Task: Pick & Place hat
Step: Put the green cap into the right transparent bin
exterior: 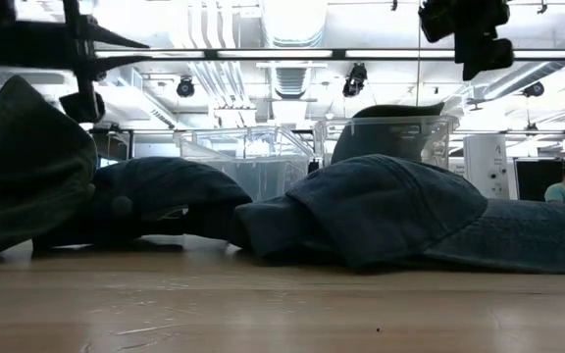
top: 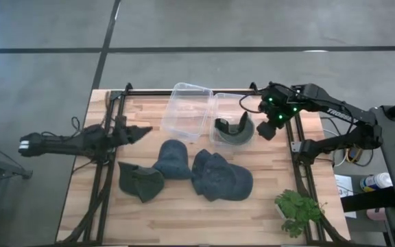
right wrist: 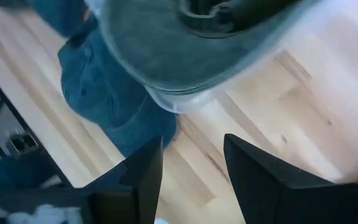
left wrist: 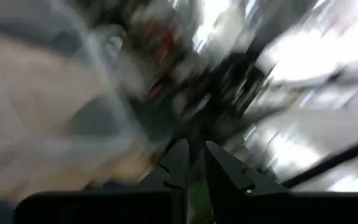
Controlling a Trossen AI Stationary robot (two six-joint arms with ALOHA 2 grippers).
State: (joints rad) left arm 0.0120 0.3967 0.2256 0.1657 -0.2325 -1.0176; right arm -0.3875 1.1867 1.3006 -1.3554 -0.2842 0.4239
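Nearest the low camera lies the wooden worktop (top: 184, 206), the largest item in the scene, carrying every object listed below. Two dark arms follow in size. One enters from the left side, and the left gripper (top: 139, 132) hangs above the left part of the worktop, near the left clear bin (top: 184, 110); its fingers (left wrist: 179, 168) stand narrow with a thin gap between them, and nothing shows between them. The other arm enters from the right side, and the right gripper (top: 274, 122) hangs above the right edge of the right clear bin (top: 219, 104); its fingers (right wrist: 145, 171) stand apart with bare worktop visible between them and hold nothing. Both bins stand side by side at the far edge of the worktop, touching or nearly touching. Three hats lie in a row on the near half of the worktop: a large blue denim cap (top: 221, 177) to the right, a smaller blue hat (top: 172, 159) in the middle, touching or just beside the cap, and a dark green hat (top: 139, 180) to the left. A fourth item, the dark grey-green hat (top: 233, 130), lies inside the right clear bin, below and just beside the right gripper. One small green plant (top: 297, 209) stands at the near right corner of the worktop.
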